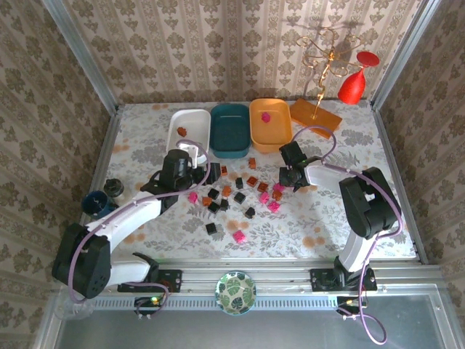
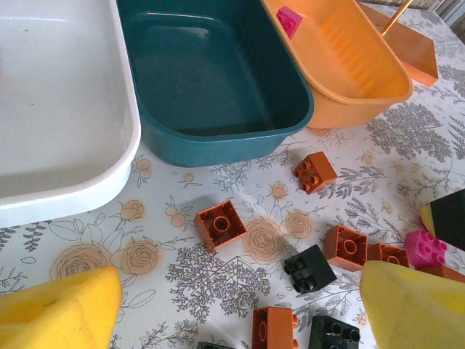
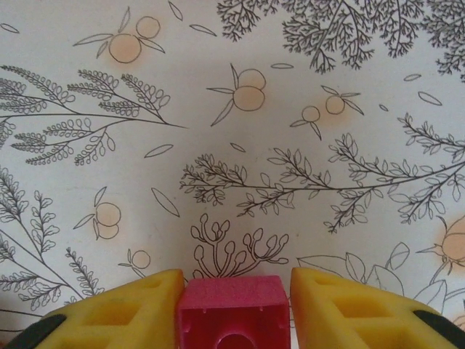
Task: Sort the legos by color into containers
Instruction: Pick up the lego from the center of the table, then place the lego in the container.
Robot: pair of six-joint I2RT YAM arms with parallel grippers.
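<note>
Magenta-pink, black and brown-orange legos (image 1: 240, 197) lie scattered mid-table in front of three tubs: white (image 1: 176, 116), dark teal (image 1: 216, 120) and orange (image 1: 287, 123). A brown lego (image 1: 182, 131) lies in the white tub and a pink one (image 2: 289, 19) in the orange tub. My left gripper (image 1: 190, 156) hovers open near the white tub; its yellow fingers (image 2: 58, 313) stand wide over brown (image 2: 220, 224) and black (image 2: 309, 267) legos. My right gripper (image 3: 236, 280) is low on the table with a pink lego (image 3: 232, 294) between its fingers, closing on it.
A flat orange board with a gold wire stand (image 1: 314, 113) and a red goblet (image 1: 356, 80) stand at the back right. Two dark cups (image 1: 94, 203) sit by the left wall. A round patterned dish (image 1: 235, 291) rests on the front rail.
</note>
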